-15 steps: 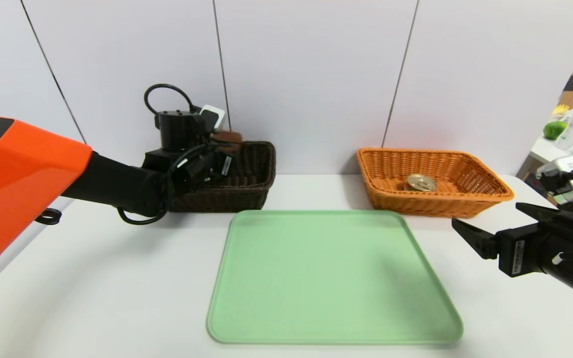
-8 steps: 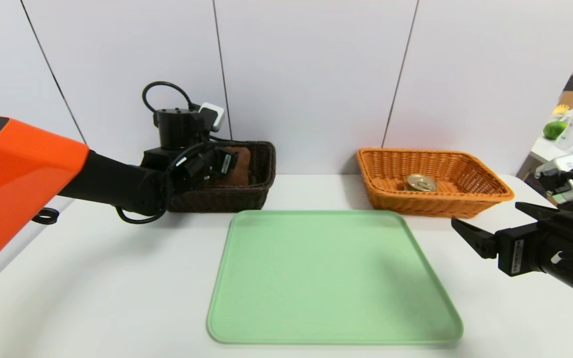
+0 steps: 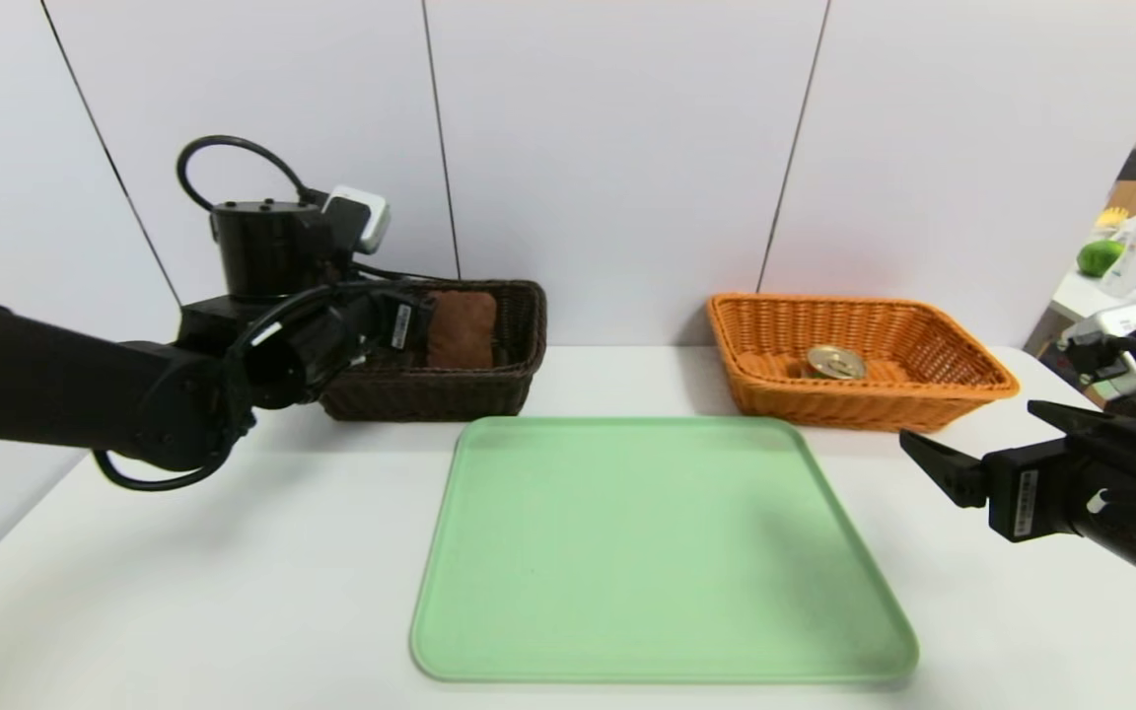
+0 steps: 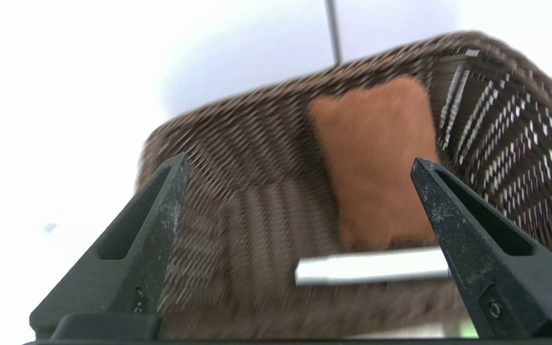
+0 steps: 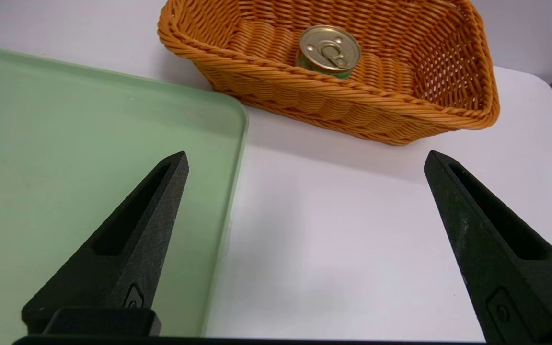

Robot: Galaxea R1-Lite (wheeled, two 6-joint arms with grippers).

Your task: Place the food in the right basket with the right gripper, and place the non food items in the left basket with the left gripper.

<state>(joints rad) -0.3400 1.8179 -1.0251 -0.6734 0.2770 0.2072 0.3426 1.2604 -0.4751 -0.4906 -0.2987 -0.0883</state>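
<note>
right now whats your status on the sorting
Left gripper open, empty, at dark basket. Cloth, pen inside. Can in orange basket; right gripper open. Nothing blocking.

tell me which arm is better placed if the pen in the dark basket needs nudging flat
Left. The left gripper is open right at the dark basket, with the white pen and brown cloth between its tips. The right gripper sits open by the orange basket.
</note>
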